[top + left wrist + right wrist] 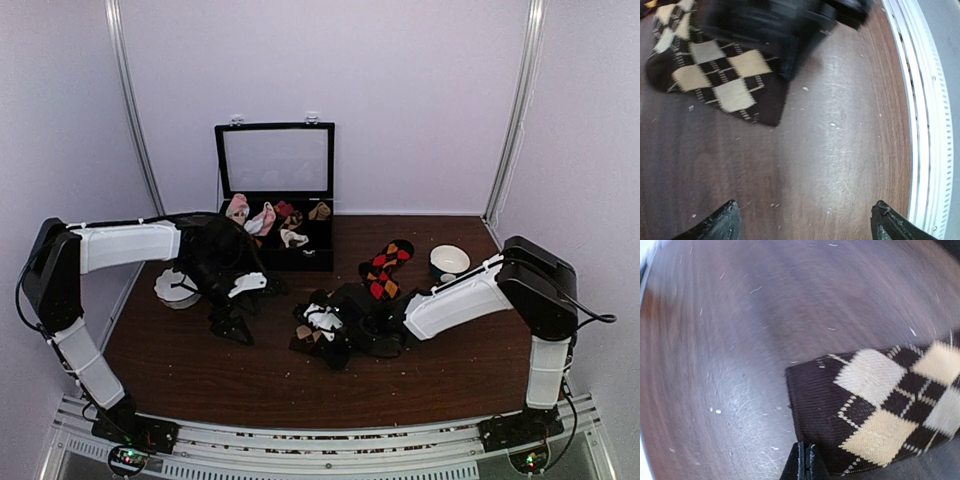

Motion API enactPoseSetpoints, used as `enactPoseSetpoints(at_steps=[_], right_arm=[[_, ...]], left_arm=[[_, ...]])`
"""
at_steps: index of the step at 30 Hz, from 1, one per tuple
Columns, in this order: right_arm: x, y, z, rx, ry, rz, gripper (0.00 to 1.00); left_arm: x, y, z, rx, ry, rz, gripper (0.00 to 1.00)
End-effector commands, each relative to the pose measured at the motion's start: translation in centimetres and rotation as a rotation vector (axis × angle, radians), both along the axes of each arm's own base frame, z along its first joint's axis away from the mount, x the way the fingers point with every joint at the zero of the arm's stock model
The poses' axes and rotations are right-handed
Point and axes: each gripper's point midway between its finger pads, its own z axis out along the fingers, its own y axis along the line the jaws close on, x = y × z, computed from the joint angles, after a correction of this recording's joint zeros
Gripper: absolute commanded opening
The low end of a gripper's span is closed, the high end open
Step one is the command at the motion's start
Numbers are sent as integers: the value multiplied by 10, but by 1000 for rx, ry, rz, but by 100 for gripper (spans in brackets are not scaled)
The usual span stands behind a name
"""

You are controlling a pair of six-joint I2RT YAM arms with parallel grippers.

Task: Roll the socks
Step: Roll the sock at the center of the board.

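The tan sock [870,405] lies flat near the middle of the table [200,370]. It is black with cream and tan diamonds, and its ribbed cuff end is in front of my right wrist camera. My right gripper [805,460] is closed, with the two fingers pressed together right at the corner of that cuff. I cannot tell whether any fabric is pinched between them. From above, the right arm covers much of this sock.

My left gripper [806,215] is spread wide over bare wood just left of the sock, with nothing between the fingers. The sock's other end shows at the top left of that wrist view.

A red sock [385,270], black with red and orange diamonds, lies toward the back right, apart from both grippers. A white bowl [450,262] sits just to its right. A black box [274,128] with its lid raised stands left of the middle of the back edge and holds sock bundles. A white dish [172,290] sits near the left edge.
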Motion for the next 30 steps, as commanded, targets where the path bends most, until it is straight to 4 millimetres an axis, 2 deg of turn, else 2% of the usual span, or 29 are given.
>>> enactPoseSetpoints(at_steps=[1, 5, 9, 12, 15, 20, 24, 30], right_arm=[[-18, 5, 23, 206, 356, -90, 0], [-25, 9, 35, 316, 521, -112, 0], [-31, 13, 53, 431, 653, -117, 0], [-26, 13, 63, 491, 713, -139, 0], [-16, 9, 64, 519, 744, -184, 0], [-12, 2, 43, 460, 766, -236, 0], [-14, -3, 29, 424, 779, -256, 0], [-16, -6, 28, 408, 767, -263, 0]], left_arm=[[-4, -21, -6, 0, -146, -100, 92], [-6, -39, -15, 23, -237, -167, 91], [-6, -58, -16, 4, -306, -213, 90], [-8, -69, -21, 6, -345, -255, 88], [-10, -74, -33, 35, -354, -293, 82], [-14, -75, -44, 49, -324, -313, 65], [-18, -79, -43, 30, -304, -316, 47], [-16, -87, -47, 30, -289, -310, 41]])
